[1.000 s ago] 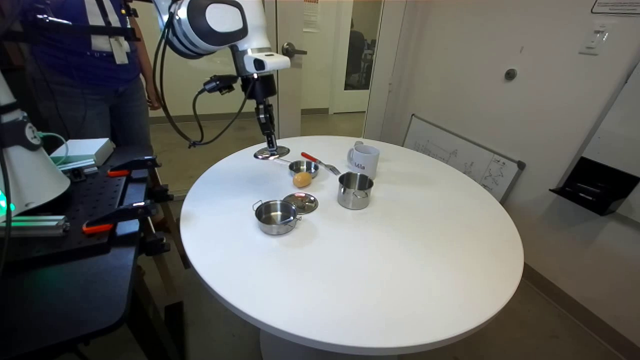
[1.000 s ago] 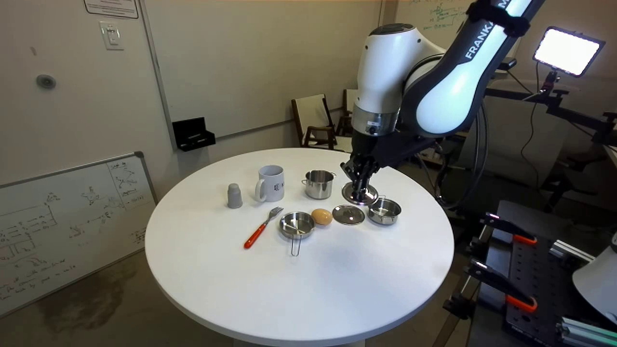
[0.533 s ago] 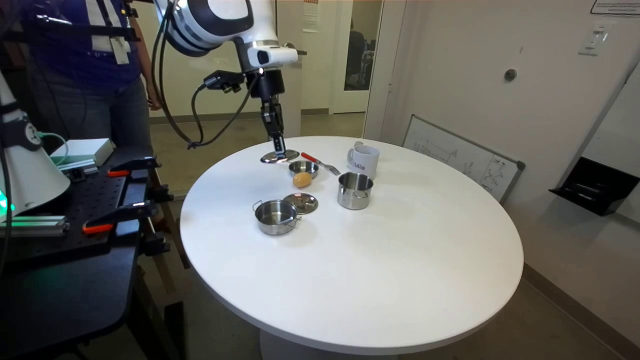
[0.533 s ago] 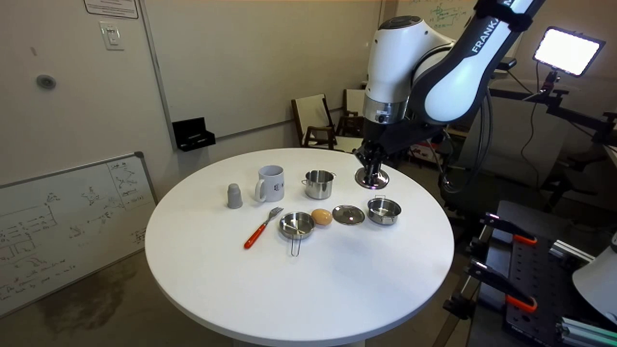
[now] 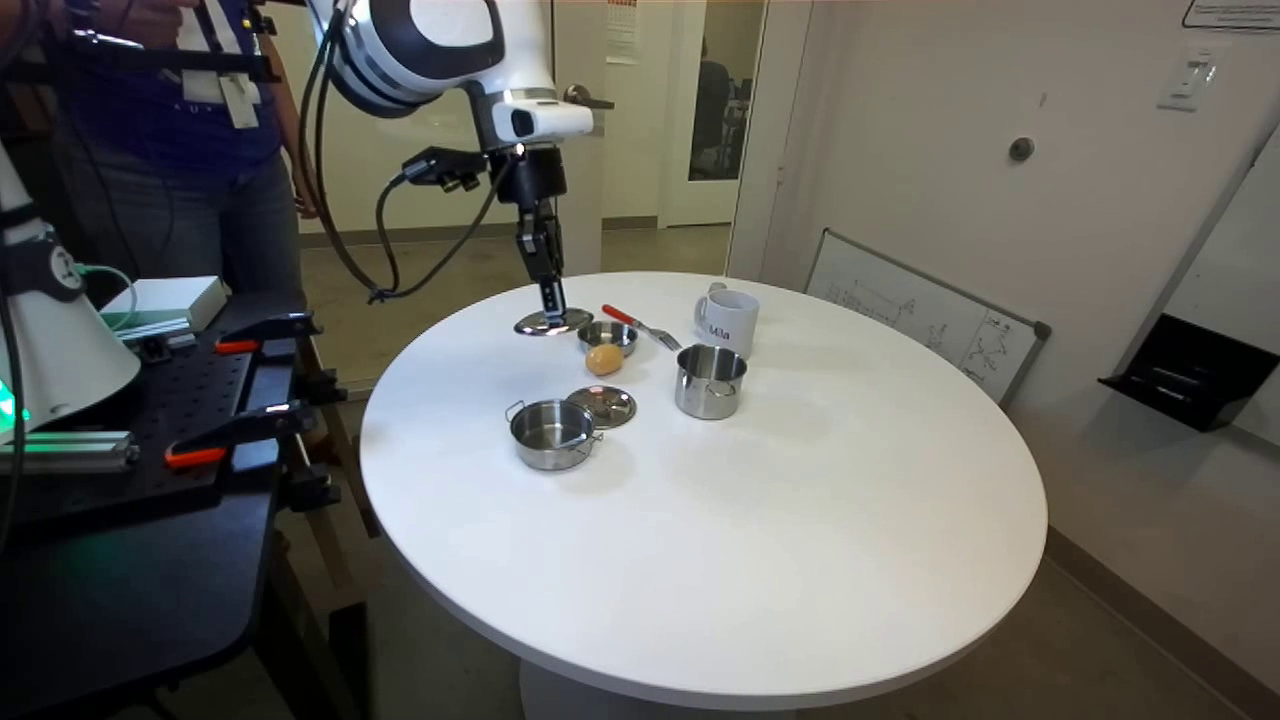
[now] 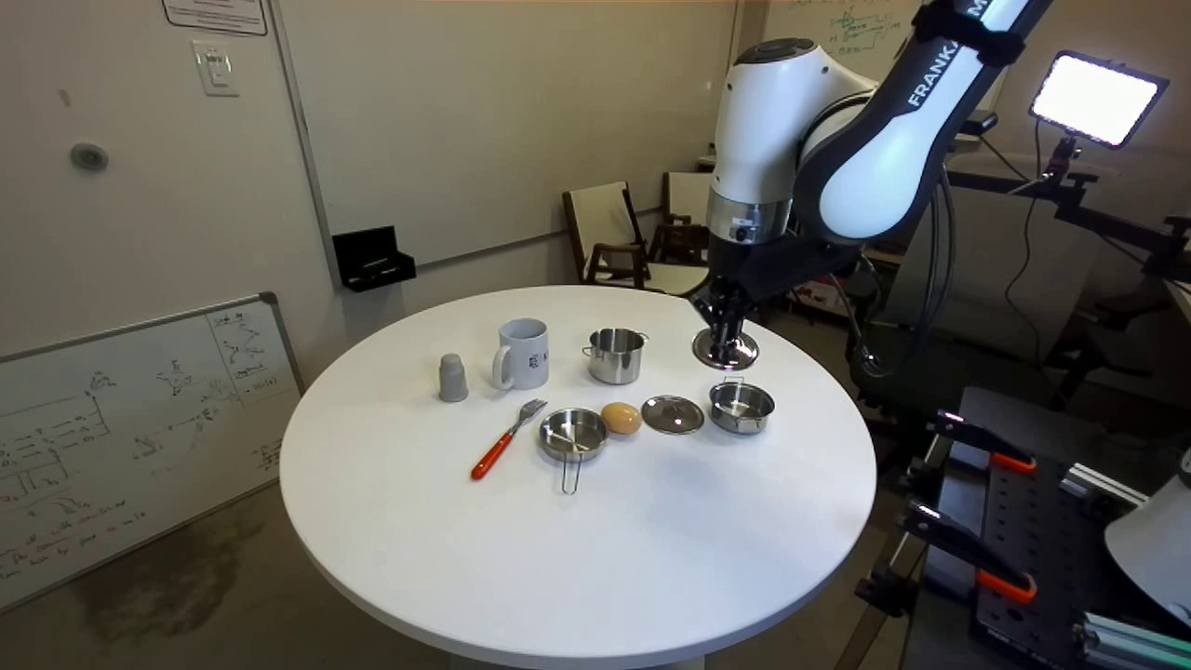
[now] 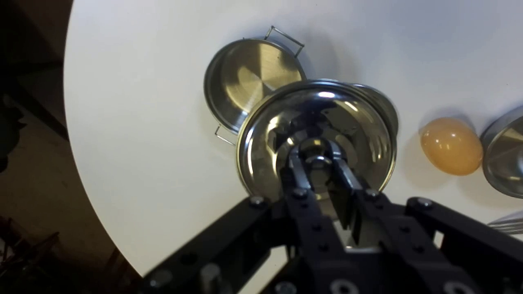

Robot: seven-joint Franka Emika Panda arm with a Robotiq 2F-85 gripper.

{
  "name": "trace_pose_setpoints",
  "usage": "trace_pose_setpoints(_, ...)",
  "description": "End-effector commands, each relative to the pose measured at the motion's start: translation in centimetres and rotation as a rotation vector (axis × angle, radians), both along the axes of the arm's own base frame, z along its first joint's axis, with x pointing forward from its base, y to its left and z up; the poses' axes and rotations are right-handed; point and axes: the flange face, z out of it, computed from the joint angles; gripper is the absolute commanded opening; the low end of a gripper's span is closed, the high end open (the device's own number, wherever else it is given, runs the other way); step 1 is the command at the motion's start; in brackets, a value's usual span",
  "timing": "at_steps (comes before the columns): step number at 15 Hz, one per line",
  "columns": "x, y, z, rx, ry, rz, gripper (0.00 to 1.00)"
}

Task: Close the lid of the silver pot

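The lid [image 7: 314,106], a shiny round silver disc with a knob, hangs level below my gripper [image 7: 316,157]. The gripper's fingers [image 7: 300,173] are closed on the knob. In both exterior views the lid [image 5: 577,320] [image 6: 746,354] is held above the table by the gripper [image 5: 553,318] [image 6: 724,349]. The silver pot [image 6: 614,358], straight-sided and tall, stands uncovered on the table; it also shows in an exterior view [image 5: 710,385] and is mostly hidden in the wrist view. In the wrist view the lid partly covers a wider, shallower two-handled pot [image 7: 249,81].
The shallow pot stands uncovered [image 6: 742,409]. A second silver lid [image 6: 672,415] lies beside it. An egg [image 6: 621,419], a small pan [image 6: 573,435], a red-handled fork [image 6: 507,442], a mug [image 6: 523,355] and a grey container [image 6: 453,380] stand or lie nearby.
The gripper has carried the lid rightward in both exterior views. It first rose, then sank slightly in the last half second. The pots and other table objects have not moved.
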Motion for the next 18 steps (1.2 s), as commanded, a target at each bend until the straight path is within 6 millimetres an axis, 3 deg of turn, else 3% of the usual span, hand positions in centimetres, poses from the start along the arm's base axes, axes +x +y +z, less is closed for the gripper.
trace_pose_setpoints(1,-1.8,-2.7,-0.8,0.063,0.034,-0.022,0.05)
trace_pose_setpoints(5,-3.0,-6.3,-2.4,0.123,0.039,-0.07,0.05)
trace_pose_setpoints(11,-3.0,-7.6,-4.3,0.217,0.037,-0.1,0.05)
trace_pose_setpoints(13,-2.7,-7.5,-4.9,0.23,0.043,-0.103,0.05)
trace_pose_setpoints(18,-0.7,-2.9,-5.6,0.229,0.032,-0.077,0.05)
